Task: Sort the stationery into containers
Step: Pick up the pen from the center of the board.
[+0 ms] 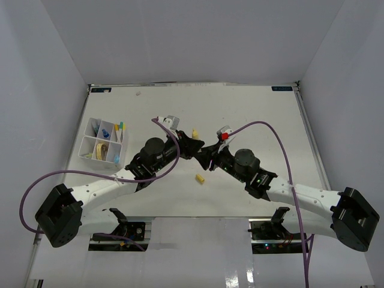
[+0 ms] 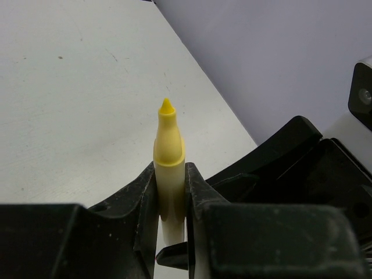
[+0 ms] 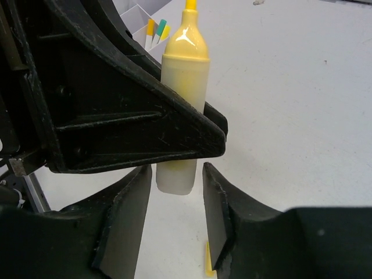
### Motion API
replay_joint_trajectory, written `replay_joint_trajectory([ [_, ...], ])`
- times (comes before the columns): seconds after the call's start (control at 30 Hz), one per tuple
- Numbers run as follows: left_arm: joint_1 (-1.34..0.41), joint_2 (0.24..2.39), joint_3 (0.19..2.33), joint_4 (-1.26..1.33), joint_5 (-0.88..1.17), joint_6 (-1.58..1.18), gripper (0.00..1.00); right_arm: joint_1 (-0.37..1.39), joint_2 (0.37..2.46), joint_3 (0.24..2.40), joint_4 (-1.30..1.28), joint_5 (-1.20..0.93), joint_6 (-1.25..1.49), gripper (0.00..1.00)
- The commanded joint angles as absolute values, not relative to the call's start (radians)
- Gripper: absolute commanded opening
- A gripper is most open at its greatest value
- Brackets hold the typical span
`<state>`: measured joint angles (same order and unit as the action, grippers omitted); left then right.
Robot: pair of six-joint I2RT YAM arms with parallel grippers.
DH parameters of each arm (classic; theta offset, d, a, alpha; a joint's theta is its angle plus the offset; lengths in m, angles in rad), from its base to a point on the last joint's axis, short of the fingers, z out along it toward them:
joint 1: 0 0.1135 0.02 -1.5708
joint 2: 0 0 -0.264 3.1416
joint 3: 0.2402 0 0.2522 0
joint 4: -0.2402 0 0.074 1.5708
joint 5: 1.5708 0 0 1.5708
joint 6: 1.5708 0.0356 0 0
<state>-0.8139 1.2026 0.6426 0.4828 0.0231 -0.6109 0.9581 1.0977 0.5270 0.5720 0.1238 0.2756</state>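
A yellow marker [image 2: 169, 152] stands upright, tip up, pinched between the jaws of my left gripper [image 2: 170, 197], above the middle of the table [image 1: 252, 114]. From above, the marker [image 1: 194, 132] sticks out where both grippers meet. My right gripper [image 3: 177, 221] is open, its fingers apart on either side of the marker's [image 3: 185, 64] pale lower end, with a gap on each side. The white divided tray [image 1: 90, 143] sits at the far left and holds pens [image 1: 120, 128], a blue item and a tan tape ring [image 1: 102, 150].
A small yellow marker cap [image 1: 200, 178] lies on the table just near of the grippers; it shows below my right finger [image 3: 208, 264]. The tray's pens [image 3: 156, 26] appear behind the left gripper's finger [image 3: 128, 122]. Purple cables arc over both arms.
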Motion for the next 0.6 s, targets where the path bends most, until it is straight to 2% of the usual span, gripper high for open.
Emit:
replay_joint_trajectory([
  [0.0,-0.818,1.16,0.634,0.469,0.014,-0.565,0.0,0.962,1.074,0.535,0.592,0.124,0.27,0.47],
  [0.2,-0.793,1.114,0.65,0.348,-0.043,-0.509,0.0,0.962,1.032,0.534,0.45,0.158,0.236,0.67],
  [0.43,-0.594,1.04,0.696,0.083,0.044,-0.463,0.0,0.963,1.026,0.577,0.215,0.213,0.172,0.9],
  [0.47,-0.569,1.028,0.709,0.043,0.057,-0.436,0.0,0.962,1.032,0.584,0.189,0.21,0.154,0.92],
  [0.57,-0.525,0.982,0.773,-0.135,0.016,-0.373,0.0,0.962,1.103,0.667,0.028,0.215,0.14,0.91],
])
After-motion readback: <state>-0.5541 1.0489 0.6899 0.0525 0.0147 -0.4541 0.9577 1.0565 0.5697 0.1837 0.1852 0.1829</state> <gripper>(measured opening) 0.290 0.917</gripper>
